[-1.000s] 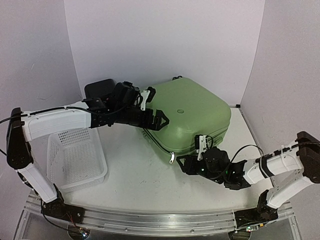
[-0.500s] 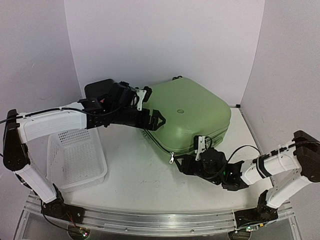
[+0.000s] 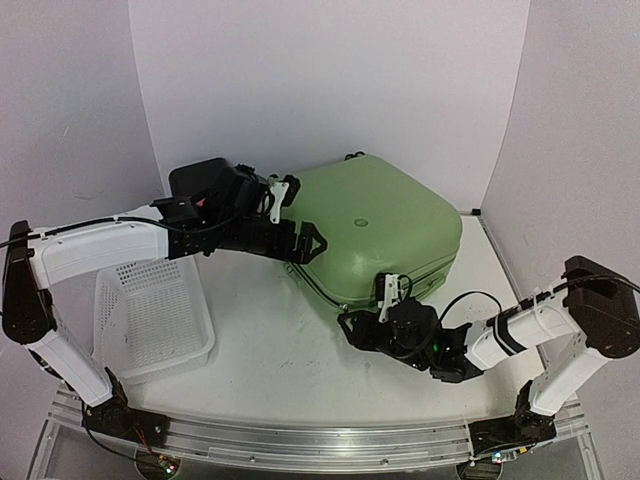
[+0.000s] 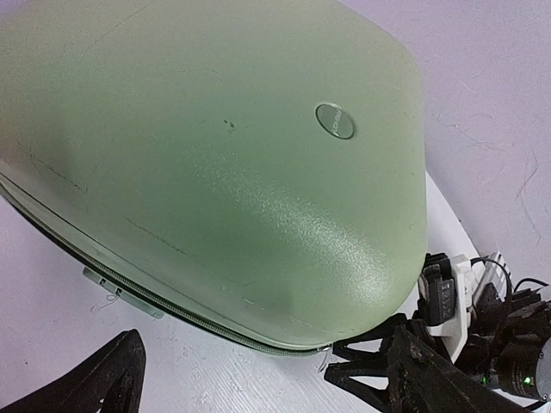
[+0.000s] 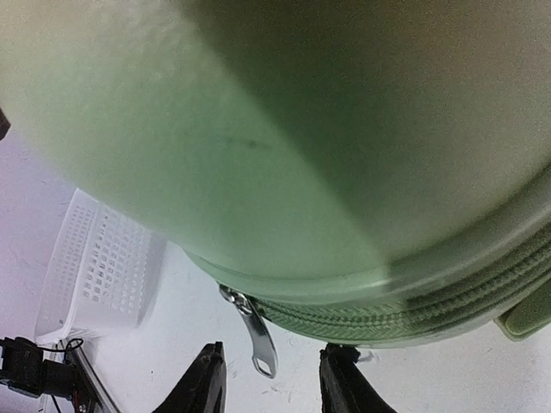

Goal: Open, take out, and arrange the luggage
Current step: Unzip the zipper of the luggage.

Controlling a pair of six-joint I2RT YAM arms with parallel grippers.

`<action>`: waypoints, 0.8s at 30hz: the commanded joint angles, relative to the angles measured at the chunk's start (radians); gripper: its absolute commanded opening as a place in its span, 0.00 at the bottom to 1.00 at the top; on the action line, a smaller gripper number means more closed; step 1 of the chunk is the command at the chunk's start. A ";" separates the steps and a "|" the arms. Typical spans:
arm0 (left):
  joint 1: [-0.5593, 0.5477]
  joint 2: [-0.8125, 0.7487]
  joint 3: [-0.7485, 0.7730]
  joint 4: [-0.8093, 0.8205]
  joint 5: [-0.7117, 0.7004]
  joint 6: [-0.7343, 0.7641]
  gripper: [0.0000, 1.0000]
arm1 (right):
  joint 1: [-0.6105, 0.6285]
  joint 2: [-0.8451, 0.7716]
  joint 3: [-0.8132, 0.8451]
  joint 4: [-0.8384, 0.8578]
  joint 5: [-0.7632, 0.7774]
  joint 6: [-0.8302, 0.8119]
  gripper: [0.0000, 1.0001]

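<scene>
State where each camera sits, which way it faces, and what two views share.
Top external: above and behind the bases, looking down on the luggage, the basket and both arms.
Left wrist: on the left arm, facing the luggage's shell; left fingers at the bottom edge.
Right wrist: low, facing the zipper pull; right fingers below it.
Shared: top external and right wrist both show the basket.

Luggage [image 4: 215, 172]: matt pebbled hard plastic shell; zipper pull [image 5: 256, 340] shiny metal; basket [image 3: 150, 320] white perforated plastic
</scene>
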 commanded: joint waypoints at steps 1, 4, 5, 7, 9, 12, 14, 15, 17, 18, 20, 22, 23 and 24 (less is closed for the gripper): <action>0.004 -0.054 -0.002 0.013 -0.014 0.018 0.99 | 0.002 0.022 0.070 0.116 0.004 -0.010 0.31; 0.005 -0.057 -0.004 0.008 -0.014 0.021 0.99 | 0.005 0.021 0.077 0.121 0.008 -0.011 0.15; 0.004 -0.057 -0.004 0.007 -0.014 0.023 0.99 | 0.006 0.017 0.076 0.121 0.012 -0.009 0.08; 0.004 -0.058 -0.004 0.003 -0.014 0.025 0.99 | 0.007 0.006 0.075 0.110 0.019 -0.011 0.00; 0.004 -0.059 -0.004 0.001 -0.013 0.029 0.99 | 0.006 -0.012 0.078 0.068 0.034 -0.010 0.00; 0.004 -0.060 -0.004 -0.003 -0.014 0.045 0.99 | 0.006 -0.050 0.102 -0.113 0.093 0.019 0.00; 0.005 -0.059 -0.004 -0.005 -0.014 0.064 0.99 | 0.006 -0.075 0.105 -0.226 0.132 0.023 0.00; 0.003 -0.058 -0.005 -0.006 -0.014 0.075 0.99 | 0.007 -0.087 0.100 -0.274 0.148 0.019 0.00; -0.001 -0.056 -0.006 -0.009 -0.050 0.110 0.99 | 0.007 -0.116 0.092 -0.374 0.191 0.010 0.00; -0.008 -0.055 -0.006 -0.008 -0.067 0.131 1.00 | 0.006 -0.133 0.090 -0.428 0.218 0.004 0.00; -0.029 -0.045 0.003 -0.008 -0.101 0.193 0.99 | 0.006 -0.170 0.082 -0.477 0.250 -0.047 0.00; -0.044 -0.024 0.022 -0.007 -0.138 0.237 0.99 | -0.004 -0.188 0.081 -0.506 0.251 -0.091 0.00; -0.047 -0.011 0.034 -0.008 -0.139 0.254 0.99 | -0.012 -0.187 0.083 -0.512 0.242 -0.114 0.00; -0.050 0.001 0.046 -0.006 -0.139 0.268 0.99 | -0.018 -0.177 0.089 -0.516 0.237 -0.137 0.00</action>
